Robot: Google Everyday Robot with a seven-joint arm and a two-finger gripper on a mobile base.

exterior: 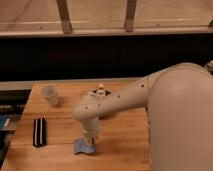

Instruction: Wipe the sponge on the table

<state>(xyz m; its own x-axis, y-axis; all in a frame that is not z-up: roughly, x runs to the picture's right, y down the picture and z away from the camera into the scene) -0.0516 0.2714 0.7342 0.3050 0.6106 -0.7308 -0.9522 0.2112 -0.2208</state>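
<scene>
The light-blue sponge (81, 148) lies flat on the wooden table (55, 155), near its front edge and left of the middle. My gripper (90, 142) points straight down onto the sponge's right end and is shut on the sponge, holding it against the wood. The white arm sweeps in from the large body at the right and hides the middle of the tabletop behind it.
A black-and-white striped block (39, 131) lies left of the sponge, about a hand's width away. A pale cup (50, 94) stands at the back left. A small white-and-orange object (100, 90) shows behind the arm. Beyond the table's far edge runs a dark wall.
</scene>
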